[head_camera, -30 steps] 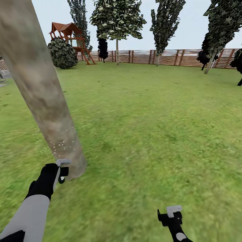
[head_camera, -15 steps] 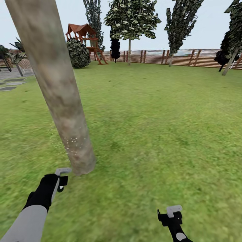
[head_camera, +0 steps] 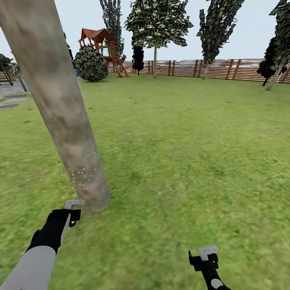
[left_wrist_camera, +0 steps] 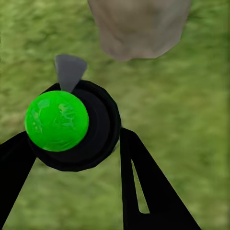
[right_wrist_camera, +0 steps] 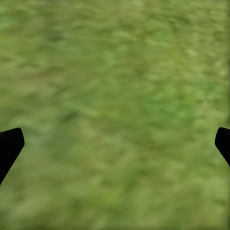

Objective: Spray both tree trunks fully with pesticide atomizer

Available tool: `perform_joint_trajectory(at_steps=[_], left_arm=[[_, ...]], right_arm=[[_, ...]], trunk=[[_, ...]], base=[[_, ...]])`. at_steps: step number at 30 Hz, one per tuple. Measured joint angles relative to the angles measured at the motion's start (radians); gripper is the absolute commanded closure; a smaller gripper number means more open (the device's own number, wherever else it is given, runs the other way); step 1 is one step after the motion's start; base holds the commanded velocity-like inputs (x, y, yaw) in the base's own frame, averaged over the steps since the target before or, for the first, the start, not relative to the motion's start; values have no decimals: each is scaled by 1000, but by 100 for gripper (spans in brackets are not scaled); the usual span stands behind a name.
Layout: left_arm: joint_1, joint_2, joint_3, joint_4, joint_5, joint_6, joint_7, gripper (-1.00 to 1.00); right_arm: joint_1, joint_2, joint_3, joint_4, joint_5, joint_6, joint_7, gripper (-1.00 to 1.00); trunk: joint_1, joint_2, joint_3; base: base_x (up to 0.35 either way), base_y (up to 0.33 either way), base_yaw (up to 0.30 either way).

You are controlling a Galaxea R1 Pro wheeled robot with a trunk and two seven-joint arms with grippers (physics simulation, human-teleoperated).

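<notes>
The left gripper (left_wrist_camera: 76,158) has its two black fingers (left_wrist_camera: 153,191) spread to either side of the atomizer (left_wrist_camera: 72,127), one pressed against each flank of its round black body. A bright green cap (left_wrist_camera: 56,120) with a glossy, mottled surface sits on that body, off-centre towards one finger. A grey wedge-shaped nozzle (left_wrist_camera: 70,71) sticks out from the black body's far edge, pointing away from the camera. Beyond it, the base of the trunk (left_wrist_camera: 139,26) stands on the grass (left_wrist_camera: 191,105), grey-beige and mottled, with its lower end rounded where it meets the lawn. One finger shows a narrow slot through which grass is visible
</notes>
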State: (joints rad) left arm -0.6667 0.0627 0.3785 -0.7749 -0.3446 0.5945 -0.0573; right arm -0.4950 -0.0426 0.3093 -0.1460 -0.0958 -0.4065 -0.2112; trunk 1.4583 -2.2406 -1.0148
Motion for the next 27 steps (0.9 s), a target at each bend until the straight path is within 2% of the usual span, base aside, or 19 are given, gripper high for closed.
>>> perform_joint_trajectory(at_steps=[6,8,11,17,20,27], left_arm=[[1,2,1,0,-5,1,1,100],[7,17,3,2,-17,3,26,100],[9,26,0,15,-7,8,48,100],[9,15,-10,46,-1,19,35,100],[9,13,-12,48,2,24,-7,100],[9,13,-13,48,-1,25,-15,100]], right_arm=[[0,0,1,0,0,0,1,-100],[0,0,1,0,0,0,1,-100],[0,0,1,0,0,0,1,-100],[0,0,1,0,0,0,0,-100],[0,0,1,0,0,0,0,-100],[0,0,1,-1,1,0,3,-100]], trunk=[[0,0,0],[0,0,0],[0,0,0],[0,0,0],[0,0,0],[-1,0,0]], base=[[0,-1,155],[0,0,270],[0,0,267],[7,0,50],[199,0,2],[307,-57,0]])
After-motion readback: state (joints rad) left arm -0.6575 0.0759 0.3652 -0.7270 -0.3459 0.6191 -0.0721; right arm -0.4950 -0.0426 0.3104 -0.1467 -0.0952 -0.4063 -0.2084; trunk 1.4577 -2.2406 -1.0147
